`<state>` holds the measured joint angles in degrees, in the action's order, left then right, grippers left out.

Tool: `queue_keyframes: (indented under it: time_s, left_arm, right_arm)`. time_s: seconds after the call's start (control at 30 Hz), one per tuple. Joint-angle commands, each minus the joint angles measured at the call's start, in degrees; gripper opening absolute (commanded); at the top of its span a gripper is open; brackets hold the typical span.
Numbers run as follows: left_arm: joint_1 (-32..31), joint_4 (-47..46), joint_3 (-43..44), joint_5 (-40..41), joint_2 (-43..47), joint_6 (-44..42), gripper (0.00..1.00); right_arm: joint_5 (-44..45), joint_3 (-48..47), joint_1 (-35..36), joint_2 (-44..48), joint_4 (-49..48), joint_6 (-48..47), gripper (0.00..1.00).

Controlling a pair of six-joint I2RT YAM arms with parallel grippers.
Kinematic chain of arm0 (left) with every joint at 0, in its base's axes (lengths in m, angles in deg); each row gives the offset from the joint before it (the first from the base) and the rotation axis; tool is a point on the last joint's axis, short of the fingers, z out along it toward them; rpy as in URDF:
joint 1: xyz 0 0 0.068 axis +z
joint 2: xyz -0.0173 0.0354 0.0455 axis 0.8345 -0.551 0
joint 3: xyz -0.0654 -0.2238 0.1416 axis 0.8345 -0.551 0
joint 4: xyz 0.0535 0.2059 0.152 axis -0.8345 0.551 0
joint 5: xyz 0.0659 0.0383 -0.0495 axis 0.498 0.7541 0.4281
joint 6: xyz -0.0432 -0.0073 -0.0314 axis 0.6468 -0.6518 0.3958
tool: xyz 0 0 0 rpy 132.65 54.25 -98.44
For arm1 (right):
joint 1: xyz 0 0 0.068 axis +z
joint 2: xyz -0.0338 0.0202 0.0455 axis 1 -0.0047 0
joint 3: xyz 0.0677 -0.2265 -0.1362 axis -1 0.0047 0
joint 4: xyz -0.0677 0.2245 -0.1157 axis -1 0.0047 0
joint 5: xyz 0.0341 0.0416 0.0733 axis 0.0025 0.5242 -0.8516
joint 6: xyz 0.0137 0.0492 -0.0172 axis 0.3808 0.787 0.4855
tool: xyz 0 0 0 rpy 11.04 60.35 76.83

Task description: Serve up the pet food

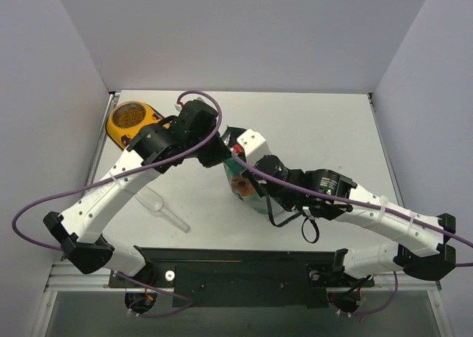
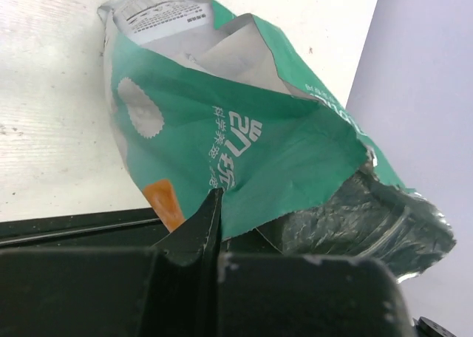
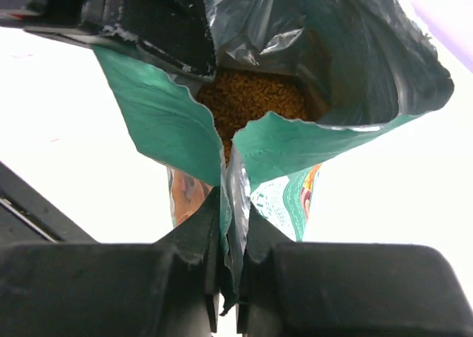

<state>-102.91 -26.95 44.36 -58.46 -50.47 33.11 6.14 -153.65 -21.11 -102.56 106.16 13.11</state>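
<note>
Since the pouch [image 1: 244, 189] is floppy, it is held from two sides. The left gripper [image 2: 215, 199] is clenched on one lip of the torn mouth and the right gripper [image 3: 234, 211] on the facing lip, so the opening gapes between them. My reading: this spread keeps the mouth wide and the bag upright for scooping or tipping. Kibble [image 3: 251, 100] sits deep inside the pouch, and a brown heap also shows in one bowl of the yellow feeder [image 1: 153, 117] at the far left. The clear scoop [image 1: 157, 202] lies loose by the left arm, with neither gripper on it. The table [image 1: 325, 130] is white and matte, the walls [image 1: 244, 34] are plain pale grey on three sides, and the lighting is even.
</note>
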Motion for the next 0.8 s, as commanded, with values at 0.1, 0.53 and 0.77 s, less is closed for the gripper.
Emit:
queue_keyframes:
  time_s: [0.1, 0.53, 0.77]
  left_arm:
    - [0.47, -10.62, 2.12, 6.38, 8.12, 3.34, 0.32]
    - [1.26, -32.30, -10.14, 6.48, 18.38, -23.63, 0.40]
    - [14.40, -51.82, -27.74, -12.82, 23.15, -28.14, 0.54]
  right_arm:
    - [-2.89, 2.17, 0.11, 4.17, -1.50, -0.20, 0.00]
    - [-19.76, 2.00, -15.87, 11.39, 4.55, 3.58, 0.00]
    - [-37.75, 1.82, -32.37, 11.74, 6.85, 6.65, 0.00]
